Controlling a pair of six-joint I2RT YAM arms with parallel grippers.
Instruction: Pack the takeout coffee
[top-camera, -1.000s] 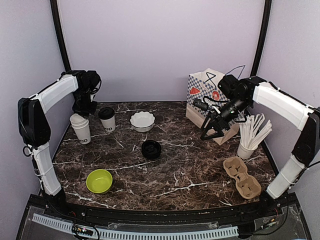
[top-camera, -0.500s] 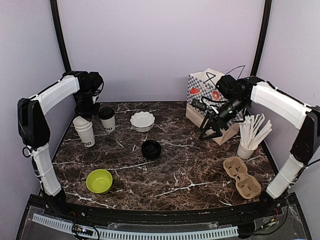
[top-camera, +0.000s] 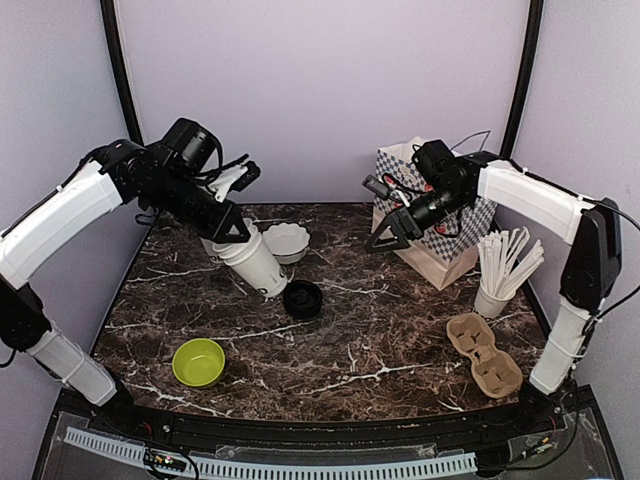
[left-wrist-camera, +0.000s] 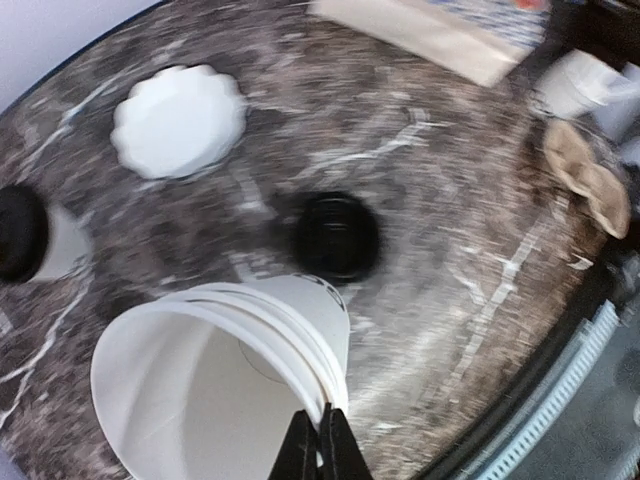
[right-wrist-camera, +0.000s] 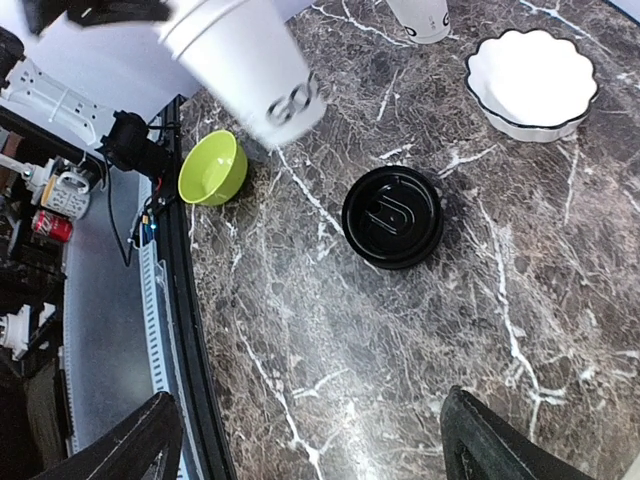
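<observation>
My left gripper (top-camera: 231, 234) is shut on the rim of a stack of nested white paper cups (top-camera: 252, 264) with black lettering and no lid. It holds the stack tilted above the table, its base near the black lids (top-camera: 302, 298). In the left wrist view the fingertips (left-wrist-camera: 322, 415) pinch the rim of the open stack (left-wrist-camera: 220, 370). A lidded coffee cup (left-wrist-camera: 20, 232) stands at the back left and also shows in the right wrist view (right-wrist-camera: 420, 15). My right gripper (top-camera: 385, 236) is open and empty in front of the paper bag (top-camera: 445, 225), high over the table (right-wrist-camera: 310, 440).
A white scalloped bowl (top-camera: 285, 240) sits at the back middle. A green bowl (top-camera: 198, 361) is at the front left. A cardboard cup carrier (top-camera: 485, 355) lies at the front right, with a cup of white straws (top-camera: 495, 290) behind it.
My left arm has lifted the cup stack from the back left and swung it right, tilted, toward the black lids. My right gripper has moved left, away from the bag.
</observation>
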